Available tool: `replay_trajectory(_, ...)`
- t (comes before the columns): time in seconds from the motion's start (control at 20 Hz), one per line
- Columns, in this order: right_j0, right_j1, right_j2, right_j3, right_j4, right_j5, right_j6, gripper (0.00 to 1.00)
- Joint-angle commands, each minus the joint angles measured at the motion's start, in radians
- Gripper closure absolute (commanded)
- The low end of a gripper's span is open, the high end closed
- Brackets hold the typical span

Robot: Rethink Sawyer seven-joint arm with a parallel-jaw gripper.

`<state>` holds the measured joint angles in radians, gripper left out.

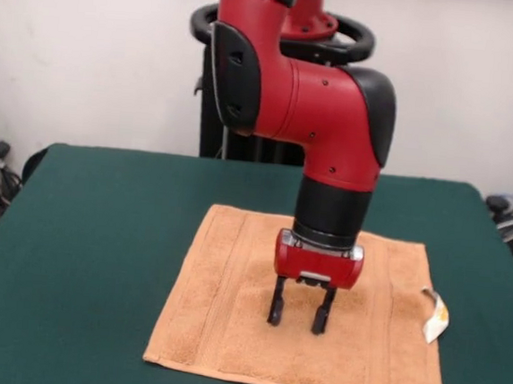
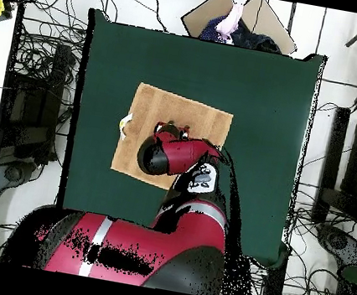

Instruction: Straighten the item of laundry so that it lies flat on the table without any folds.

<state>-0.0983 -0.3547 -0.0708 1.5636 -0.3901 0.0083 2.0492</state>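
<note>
The orange-tan towel (image 1: 237, 316) lies spread flat on the dark green table (image 1: 100, 232), with stripe bands near its left and right edges. Its white-yellow tag (image 1: 435, 318) sticks out at the right edge. My gripper (image 1: 299, 320) points straight down over the towel's middle, open and empty, fingertips at or just above the cloth. In the overhead view the towel (image 2: 162, 113) shows as a flat rectangle, partly hidden by the red arm. The gripper (image 2: 175, 127) shows at the arm's end, and the tag (image 2: 124, 124) at the towel's left edge.
The robot's pedestal (image 1: 243, 137) stands behind the table's far edge. Cables and equipment lie on the floor around the table (image 2: 18, 109). A cardboard piece (image 2: 239, 16) lies past the table's far edge in the overhead view.
</note>
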Motion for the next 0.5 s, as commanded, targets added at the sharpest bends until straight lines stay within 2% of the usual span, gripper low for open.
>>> replay_trajectory(0.05, 0.031, 0.042, 0.047, 0.107, 0.050, -0.005, 0.169, 0.00)
replay_trajectory(0.15, 0.019, 0.006, 0.055, 0.125, 0.050, 0.019, 0.159, 0.00)
replay_trajectory(0.3, -0.005, -0.105, 0.083, 0.152, 0.079, 0.187, 0.113, 0.00)
replay_trajectory(0.45, -0.014, -0.213, 0.086, 0.080, 0.117, 0.374, 0.036, 0.00)
replay_trajectory(0.5, -0.011, -0.231, 0.075, 0.059, 0.114, 0.369, 0.032, 0.00)
